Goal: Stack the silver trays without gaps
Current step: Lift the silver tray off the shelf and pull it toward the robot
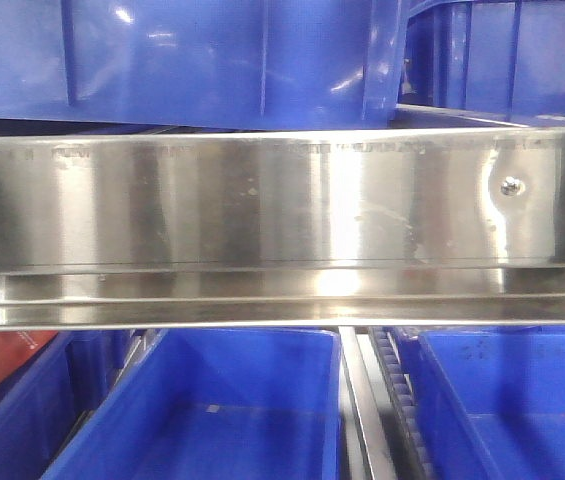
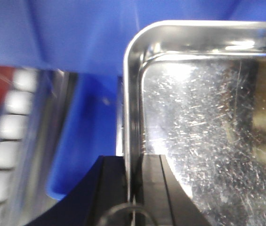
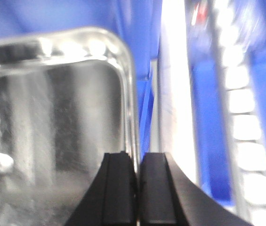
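A silver tray (image 2: 208, 117) fills the right of the left wrist view, shiny and scratched, with a rounded far-left corner. My left gripper (image 2: 133, 162) is shut on its left rim, one black finger (image 2: 114, 188) outside and one inside. In the right wrist view the silver tray (image 3: 52, 117) fills the left. My right gripper (image 3: 136, 162) is shut on its right rim, one finger (image 3: 118, 188) inside the tray and one outside. I cannot tell whether this is one tray or a stack. No tray and no gripper shows in the front view.
A long steel shelf rail (image 1: 262, 210) with a screw (image 1: 510, 186) spans the front view. Blue bins stand above it (image 1: 182, 50) and below it (image 1: 212, 410). Blue bin walls (image 2: 81, 136) and white rollers (image 3: 243, 122) flank the tray in the wrist views.
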